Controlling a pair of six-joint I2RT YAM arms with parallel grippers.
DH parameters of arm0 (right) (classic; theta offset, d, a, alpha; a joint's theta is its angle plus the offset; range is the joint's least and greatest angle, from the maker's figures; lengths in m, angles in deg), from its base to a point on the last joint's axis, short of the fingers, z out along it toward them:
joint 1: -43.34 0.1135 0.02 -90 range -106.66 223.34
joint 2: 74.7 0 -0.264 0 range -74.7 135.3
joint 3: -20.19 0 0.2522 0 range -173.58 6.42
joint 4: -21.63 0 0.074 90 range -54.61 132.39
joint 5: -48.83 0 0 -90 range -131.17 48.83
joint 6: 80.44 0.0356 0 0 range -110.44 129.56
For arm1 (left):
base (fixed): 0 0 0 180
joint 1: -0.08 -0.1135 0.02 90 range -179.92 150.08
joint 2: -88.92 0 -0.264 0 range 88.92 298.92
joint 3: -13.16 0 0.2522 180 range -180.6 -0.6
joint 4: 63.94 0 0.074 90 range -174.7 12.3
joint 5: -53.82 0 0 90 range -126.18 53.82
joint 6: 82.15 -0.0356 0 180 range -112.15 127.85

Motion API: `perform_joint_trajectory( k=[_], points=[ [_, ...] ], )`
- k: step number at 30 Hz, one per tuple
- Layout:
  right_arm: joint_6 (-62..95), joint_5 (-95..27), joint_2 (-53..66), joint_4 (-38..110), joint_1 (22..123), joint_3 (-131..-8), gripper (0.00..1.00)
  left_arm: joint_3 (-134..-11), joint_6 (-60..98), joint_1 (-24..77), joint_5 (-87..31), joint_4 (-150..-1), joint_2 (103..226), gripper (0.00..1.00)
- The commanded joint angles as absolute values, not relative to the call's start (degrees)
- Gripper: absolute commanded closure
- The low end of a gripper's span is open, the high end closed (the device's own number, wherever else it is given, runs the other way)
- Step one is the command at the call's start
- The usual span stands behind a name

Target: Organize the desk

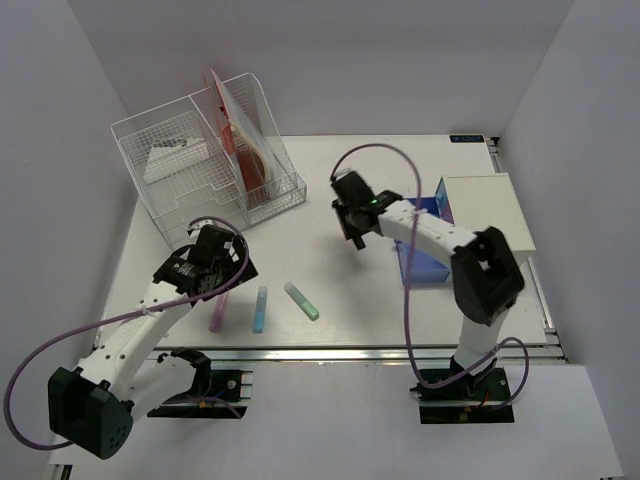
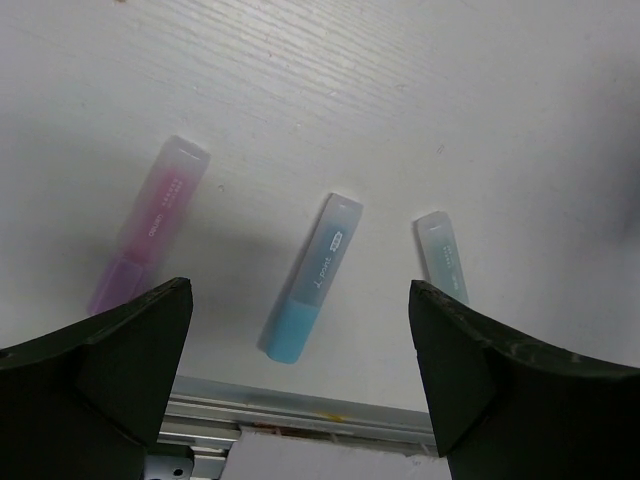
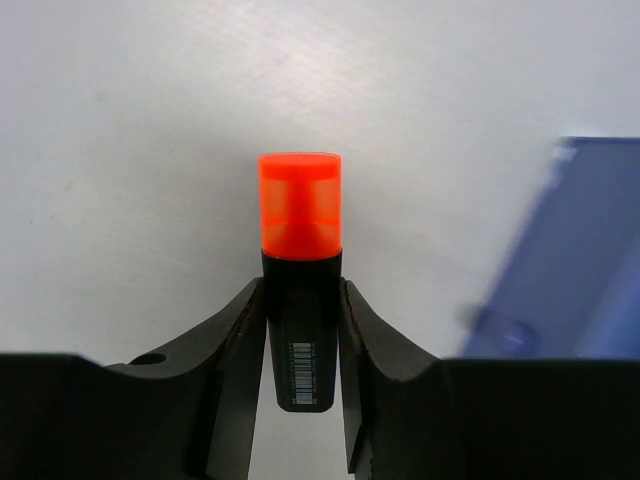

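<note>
Clamped in right gripper (image 3: 300, 285): black-barrelled plastic highlighter with translucent orange cap (image 3: 300, 200), over large white flat desk (image 3: 130, 120), mid-right. Fingertip-only hold on slick barrel; likely to pivot or slip on lift. Left gripper (image 2: 300, 290) spread wide, empty, above three pastel highlighters (image 2: 325, 250).

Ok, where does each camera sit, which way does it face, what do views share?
Top external: above and behind, looking down on the desk; both arms show.
Left wrist: looks down at pink, blue, green highlighters; open fingers show.
Right wrist: faces the desk; fingers grip an orange-capped marker.
Shared: top and left wrist show the highlighters.
</note>
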State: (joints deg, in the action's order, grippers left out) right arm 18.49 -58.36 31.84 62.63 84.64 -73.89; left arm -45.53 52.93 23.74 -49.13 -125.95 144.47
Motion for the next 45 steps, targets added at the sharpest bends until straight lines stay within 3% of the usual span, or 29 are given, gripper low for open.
perform_joint_trajectory(
  k=[1,8,13,20,23,26,27,37,40,42,45],
  points=[
    [21.25,-64.28,22.95,67.37,77.90,-75.05,0.94,-43.76,51.70,23.37,-46.20,-122.44,145.51,0.02],
    [21.86,-66.13,17.76,70.28,66.38,-68.82,0.89,-41.47,50.30,23.37,-43.91,-119.28,147.36,0.02],
    [23.27,-66.84,18.02,71.16,64.09,-66.44,0.69,-41.83,49.86,23.37,-44.61,-120.07,149.82,0.02],
    [23.80,-66.93,16.88,73.18,63.82,-68.81,0.34,-40.60,46.62,23.37,-40.49,-117.00,152.46,0.02],
    [23.36,-65.00,14.43,73.53,63.91,-69.51,0.25,-39.46,45.29,23.37,-38.55,-115.06,153.07,0.02],
    [22.75,-61.76,11.09,73.27,63.91,-68.99,0.25,-38.31,45.20,23.37,-38.37,-114.35,154.57,0.03],
    [22.48,-61.04,10.12,73.01,64.00,-68.73,0.11,-38.05,44.85,23.46,-38.11,-113.66,155.09,0.04],
    [24.68,-61.12,2.64,73.27,63.91,-64.86,0.11,-41.64,46.60,31.89,-46.80,-116.10,167.31,0.28],
    [25.03,-61.30,1.68,73.53,63.91,-64.16,0.11,-42.70,46.87,33.91,-48.39,-116.55,171.00,0.43],
    [25.12,-60.95,1.15,73.53,64.00,-64.07,0.11,-43.05,47.66,34.18,-48.39,-117.25,172.14,0.63],
    [25.29,-60.86,0.18,73.89,63.91,-64.06,0.11,-42.97,48.54,34.18,-48.57,-118.30,170.75,0.77]
  ],
)
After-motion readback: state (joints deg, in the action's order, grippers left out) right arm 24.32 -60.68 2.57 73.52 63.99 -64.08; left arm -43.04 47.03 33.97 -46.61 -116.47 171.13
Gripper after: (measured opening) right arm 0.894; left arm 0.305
